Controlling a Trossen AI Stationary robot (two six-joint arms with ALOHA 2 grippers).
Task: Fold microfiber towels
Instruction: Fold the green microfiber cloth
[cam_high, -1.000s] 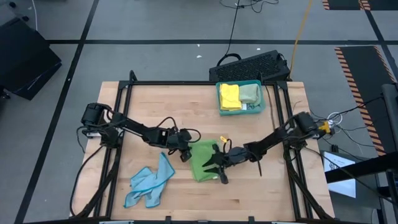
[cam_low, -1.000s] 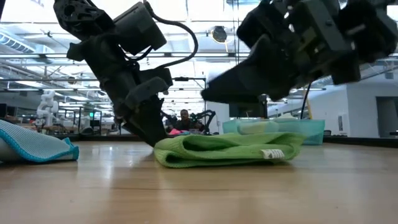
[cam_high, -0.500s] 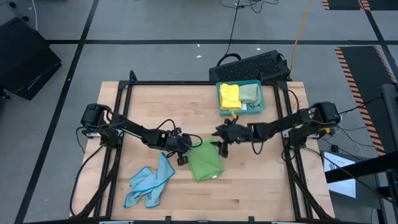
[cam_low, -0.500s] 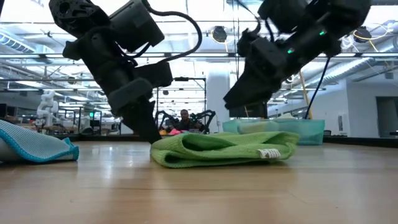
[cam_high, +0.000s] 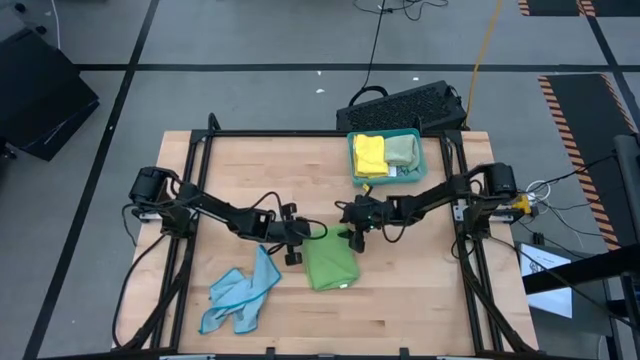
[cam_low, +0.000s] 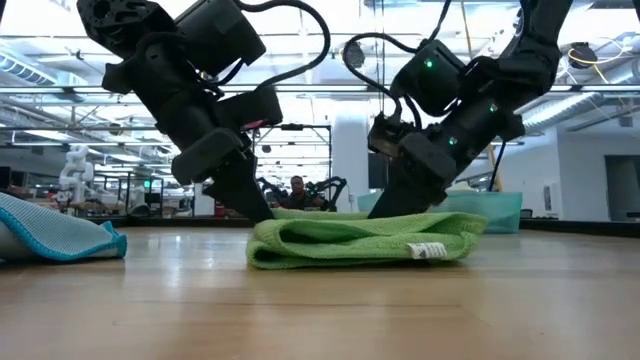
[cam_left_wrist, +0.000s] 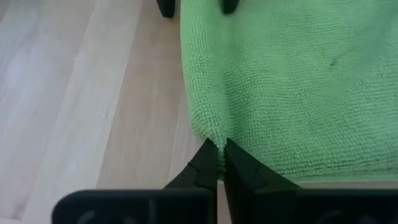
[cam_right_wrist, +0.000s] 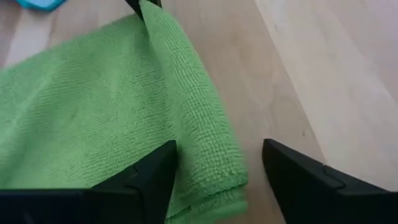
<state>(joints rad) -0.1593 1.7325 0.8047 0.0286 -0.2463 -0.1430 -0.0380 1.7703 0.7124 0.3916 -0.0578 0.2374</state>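
A bright green microfiber towel (cam_high: 330, 266) lies folded on the wooden table (cam_high: 420, 300). My left gripper (cam_left_wrist: 219, 144) is shut on its far left corner. My right gripper (cam_right_wrist: 219, 146) stands open at the far right corner, one finger (cam_right_wrist: 152, 177) over the cloth and the other (cam_right_wrist: 298, 177) over bare wood, with the folded edge (cam_right_wrist: 217, 168) between them. A light blue towel (cam_high: 240, 296) lies crumpled near the left front. A yellow towel (cam_high: 369, 153) and a pale green one (cam_high: 402, 150) lie in a teal tray (cam_high: 420, 170). My left gripper pinches the green towel's far left corner (cam_left_wrist: 214, 129) between its two fingertips, slanting down from the table's left. The cloth puckers slightly at the tips, and the towel stays flat on the table. My right gripper: I cannot tell whether its fingers touch the cloth.
The teal tray stands at the table's far edge, right of centre. A black case (cam_high: 405, 105) lies beyond it. Black frame rails (cam_high: 195, 200) run along the table's sides. Bare wood lies to the right of the green towel.
My right gripper has left the towel's near right part, swung toward the far edge, then come back down to the far right corner, open. My left gripper has kept its place, rolled at the wrist and shut on the far left corner. The towel lies where it was.
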